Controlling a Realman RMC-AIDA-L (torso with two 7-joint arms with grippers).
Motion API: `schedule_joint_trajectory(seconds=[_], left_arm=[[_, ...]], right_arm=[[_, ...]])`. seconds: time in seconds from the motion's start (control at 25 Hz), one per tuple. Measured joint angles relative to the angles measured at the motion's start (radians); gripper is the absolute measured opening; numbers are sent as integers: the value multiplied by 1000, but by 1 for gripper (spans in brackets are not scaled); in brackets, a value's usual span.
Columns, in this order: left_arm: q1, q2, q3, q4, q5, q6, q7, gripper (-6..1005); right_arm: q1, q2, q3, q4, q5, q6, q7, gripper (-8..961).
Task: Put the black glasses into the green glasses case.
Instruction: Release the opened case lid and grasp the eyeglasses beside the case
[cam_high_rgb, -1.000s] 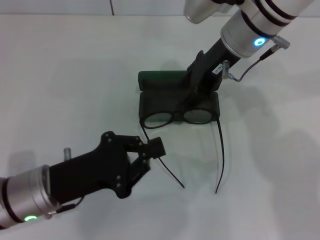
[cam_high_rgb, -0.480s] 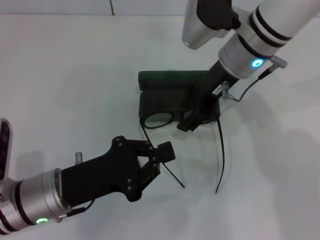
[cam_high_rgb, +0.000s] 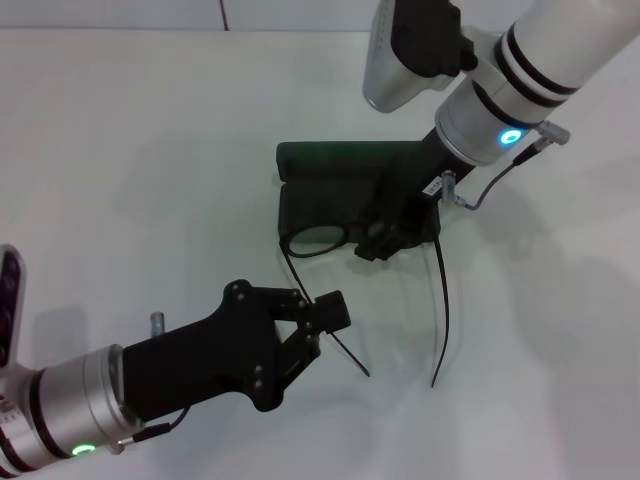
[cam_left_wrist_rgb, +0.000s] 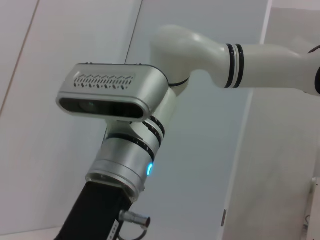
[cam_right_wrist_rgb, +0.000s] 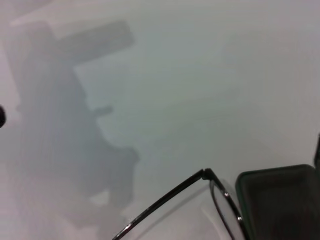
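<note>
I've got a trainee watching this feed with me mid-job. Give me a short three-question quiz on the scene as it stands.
1. True or false: the black glasses lie fully inside the green glasses case.
2. Which end effector is over the case? A) left B) right
3. Fill in: the left end effector sits at one ______ of the glasses.

Key:
1. False: the temple arms stretch out onto the table.
2. B: the right end effector is at the front of the open case, hiding one lens.
3. temple arm.
</note>
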Motion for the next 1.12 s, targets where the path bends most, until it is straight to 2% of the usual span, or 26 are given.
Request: schedule_joint_trajectory(seconds=[0.36, 0.56, 0.8, 1.12], left_arm=[[-1, -1, 10, -6, 1, -6, 1, 42], [-8, -1, 14, -13, 1, -6, 1, 42], [-7, 0, 14, -14, 1, -8, 1, 42], [-7, 0, 14, -15, 1, -8, 1, 42]], right_arm=[[-2, 0, -39, -1, 31, -8, -5, 506], [-9, 0, -40, -9, 31, -3, -11, 428], [-15, 0, -40, -4, 31, 19, -16, 248], [-27, 0, -42, -2, 67, 38, -52, 161]])
